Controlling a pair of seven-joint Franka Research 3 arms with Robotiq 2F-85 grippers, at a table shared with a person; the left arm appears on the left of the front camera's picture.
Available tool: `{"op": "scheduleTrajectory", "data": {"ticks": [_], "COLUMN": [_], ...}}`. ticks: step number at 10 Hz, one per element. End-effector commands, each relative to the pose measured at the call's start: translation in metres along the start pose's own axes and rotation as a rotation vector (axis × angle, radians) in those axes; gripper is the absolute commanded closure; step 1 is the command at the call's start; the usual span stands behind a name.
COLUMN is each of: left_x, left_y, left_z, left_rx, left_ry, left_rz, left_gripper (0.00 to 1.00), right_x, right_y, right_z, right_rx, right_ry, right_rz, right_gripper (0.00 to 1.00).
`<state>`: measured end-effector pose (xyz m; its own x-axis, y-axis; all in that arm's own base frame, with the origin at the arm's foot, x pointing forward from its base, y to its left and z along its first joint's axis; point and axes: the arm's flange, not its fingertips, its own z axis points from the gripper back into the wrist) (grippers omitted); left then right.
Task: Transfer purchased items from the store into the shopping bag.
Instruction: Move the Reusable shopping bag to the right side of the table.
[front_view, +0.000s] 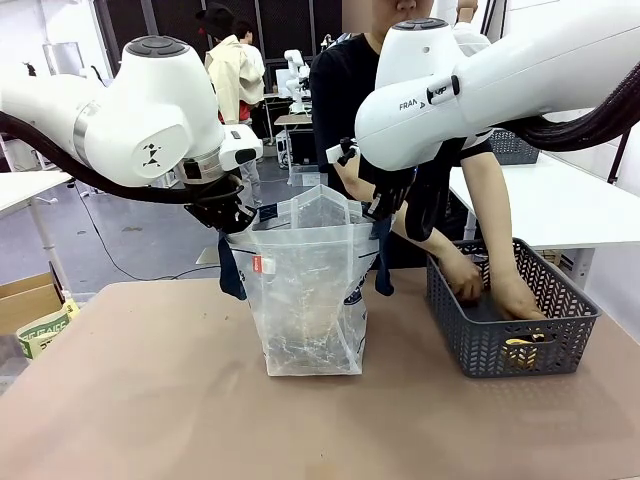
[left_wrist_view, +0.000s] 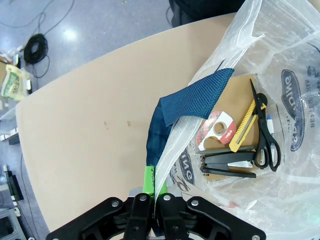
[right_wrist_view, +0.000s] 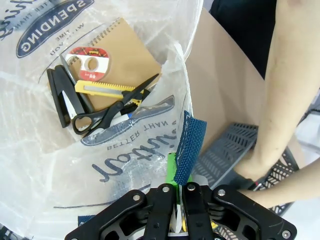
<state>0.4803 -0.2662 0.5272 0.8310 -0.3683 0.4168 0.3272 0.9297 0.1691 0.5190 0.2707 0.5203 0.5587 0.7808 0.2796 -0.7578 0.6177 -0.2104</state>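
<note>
the left gripper (left_wrist_view: 154, 181) is closed tight on the rim of the shopping bag (front_view: 305, 300), its green pad pressed against the thin plastic just below where a navy strap handle (left_wrist_view: 192, 97) folds over the edge. the right gripper (right_wrist_view: 177, 179) is pinched together on the opposite rim, with the other navy strap (right_wrist_view: 190, 145) caught between its fingers. between the two grippers the bag stands upright on the worktop (front_view: 140, 400) with its mouth spread open.

ahead of both grippers, down on the bag's bottom, lie a tan spiral notebook (right_wrist_view: 127, 47), a red and white tape roll (left_wrist_view: 216, 129), a yellow cutter (left_wrist_view: 245, 125), black scissors (left_wrist_view: 265, 132) and a black stapler (left_wrist_view: 227, 162). the tape roll, cutter and scissors rest on the notebook, and the stapler lies along its edge.

past the right gripper, on the side away from the left gripper, the dark grey basket (front_view: 560, 320) sits on the worktop, near the bag but apart from it. one hand of the person (front_view: 465, 280) and the second hand (front_view: 518, 298) are both down inside the basket. a yellow piece (front_view: 522, 347) shows through its mesh wall.
</note>
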Motion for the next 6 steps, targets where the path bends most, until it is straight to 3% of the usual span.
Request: {"op": "scheduleTrajectory", "data": {"ticks": [1,6], "left_x": [0.0002,0.0002], "left_y": [0.0019,0.0019], "left_z": [0.001,0.001], "left_rx": [0.004,0.004], "left_ry": [-0.003,-0.003], "left_rz": [0.0,0.0], "left_gripper": [1.0,1.0], "right_x": [-0.0008,-0.0008], "right_y": [-0.0012,-0.0012], "right_z": [0.0005,0.0005], "right_rx": [-0.001,-0.001], "right_ry": [0.0,0.0], "right_rz": [0.0,0.0], "right_gripper": [1.0,1.0]}}
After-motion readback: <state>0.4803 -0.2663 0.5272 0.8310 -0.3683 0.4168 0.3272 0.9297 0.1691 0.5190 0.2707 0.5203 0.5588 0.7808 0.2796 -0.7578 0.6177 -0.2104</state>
